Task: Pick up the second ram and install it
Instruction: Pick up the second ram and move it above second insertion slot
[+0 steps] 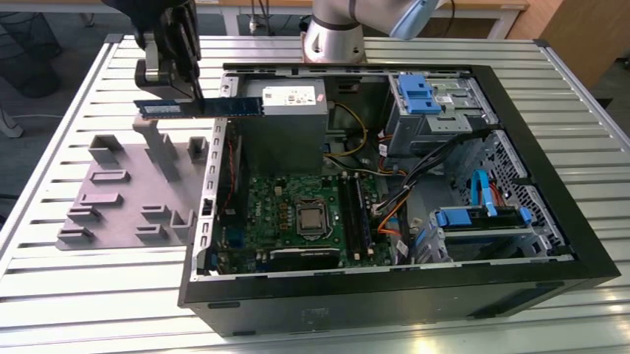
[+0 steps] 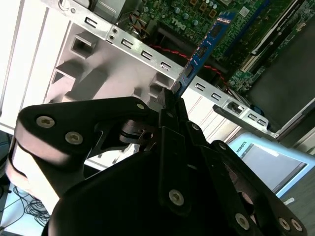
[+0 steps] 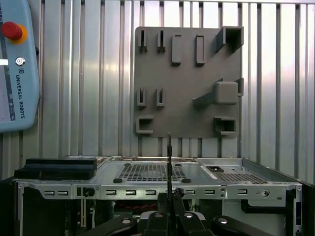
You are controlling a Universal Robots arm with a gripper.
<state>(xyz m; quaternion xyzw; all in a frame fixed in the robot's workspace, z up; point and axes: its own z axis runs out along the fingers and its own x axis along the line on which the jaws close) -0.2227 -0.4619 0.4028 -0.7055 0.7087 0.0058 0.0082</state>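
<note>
Above case wall [image 1: 215, 158], perhaps, gripper [image 1: 194, 98] holding ram [image 1: 234, 107]

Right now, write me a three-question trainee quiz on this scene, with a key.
1. Multiple choice: what does the end effector grip?
A) the second ram
B) a blue cable
C) nothing

2. True or false: the second ram is seated in a motherboard slot.

3. Fill in: the grey fixture lies outside the computer case, on the exterior view's ____.

Key: 1 A; 2 false, it is held in the air; 3 left.
</note>
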